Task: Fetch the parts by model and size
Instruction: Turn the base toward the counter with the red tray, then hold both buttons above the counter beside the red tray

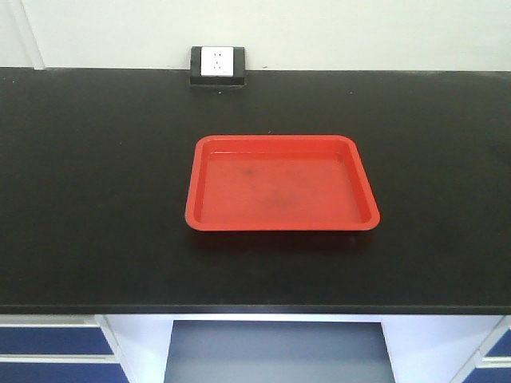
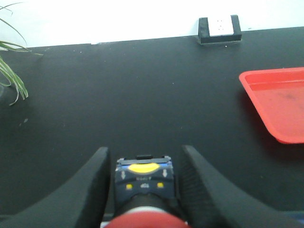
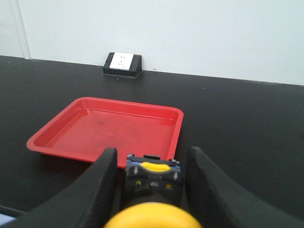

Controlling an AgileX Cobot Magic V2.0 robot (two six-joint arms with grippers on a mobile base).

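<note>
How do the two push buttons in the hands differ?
The red-capped button is in the left hand, the yellow-capped button in the right hand. The red-capped button is over black counter with the red tray off to its side; the yellow-capped button points straight at the tray. Both have a blue base with a yellow tab.

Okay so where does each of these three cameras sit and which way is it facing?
Exterior front: above the near edge of the black counter, looking forward and down at the red tray and wall socket; no robot part shows.
Left wrist: behind the left gripper, which holds the red-capped button; faces the wall, tray at right, plant at left.
Right wrist: behind the right gripper, which holds the yellow-capped button; faces the wall, tray ahead-left.
Shared: all three see the tray and socket.
</note>
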